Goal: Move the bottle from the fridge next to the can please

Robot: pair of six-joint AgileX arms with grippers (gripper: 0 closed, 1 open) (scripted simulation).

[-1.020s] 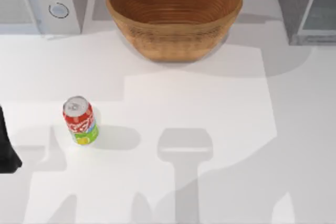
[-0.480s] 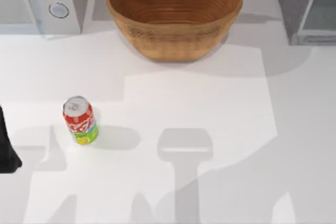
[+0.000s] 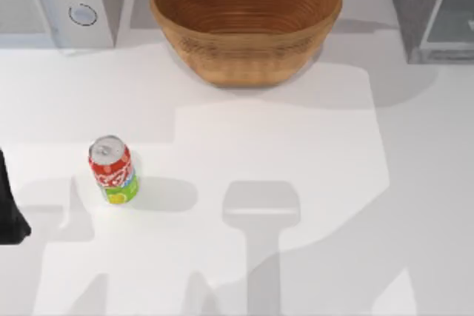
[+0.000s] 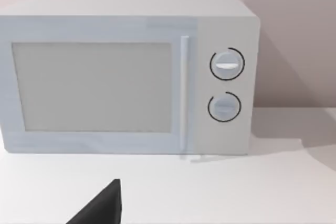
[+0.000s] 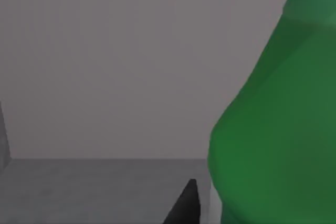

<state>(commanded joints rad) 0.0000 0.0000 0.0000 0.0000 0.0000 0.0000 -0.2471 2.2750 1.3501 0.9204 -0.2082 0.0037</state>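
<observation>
The green bottle (image 5: 278,129) looms very close in the right wrist view, upright on the grey floor inside the fridge (image 5: 105,51). A dark piece of my right gripper (image 5: 184,208) sits just beside the bottle's lower body. In the top view the fridge (image 3: 415,5) stands at the far right corner, its front facing the table. The red can (image 3: 113,170) stands upright at the table's left. My left arm (image 3: 7,209) is parked at the left edge, and its gripper (image 4: 100,208) faces the microwave.
A large woven basket (image 3: 244,20) stands at the back middle. A white microwave (image 3: 59,1) with two round knobs fills the back left corner, also seen head-on as the microwave (image 4: 126,77). White tabletop stretches between the can and the fridge.
</observation>
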